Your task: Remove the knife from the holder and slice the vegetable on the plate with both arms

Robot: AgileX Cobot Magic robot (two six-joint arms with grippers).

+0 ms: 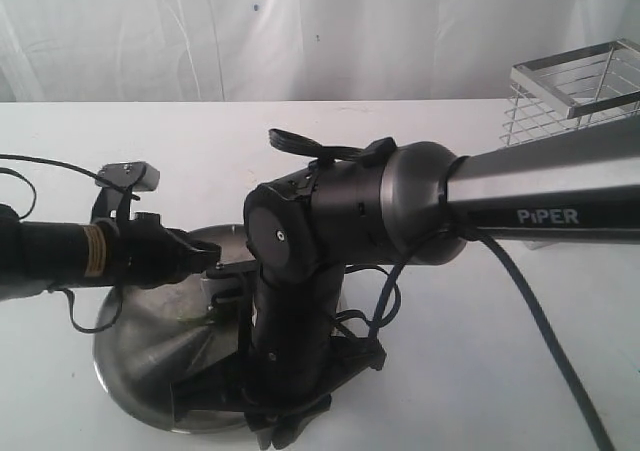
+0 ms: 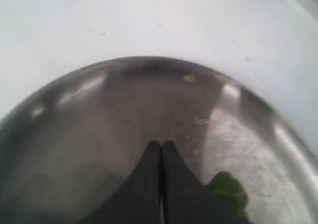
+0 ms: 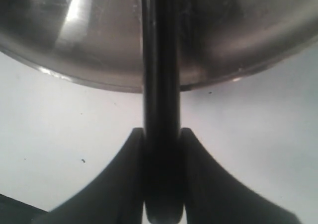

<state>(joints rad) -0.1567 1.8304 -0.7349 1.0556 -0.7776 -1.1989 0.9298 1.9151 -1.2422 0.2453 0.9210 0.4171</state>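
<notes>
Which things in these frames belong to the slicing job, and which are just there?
Job:
- knife, clamped in right gripper
- plate
- vegetable, beside shut left gripper
- holder, off the plate

Just there:
- white table
- dark cable

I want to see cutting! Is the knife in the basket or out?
Out. The right gripper is shut on the knife, which reaches over the plate, well away from the holder.

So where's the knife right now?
Right wrist view: the knife sits clamped in the right gripper, reaching over the rim of the plate.
</notes>
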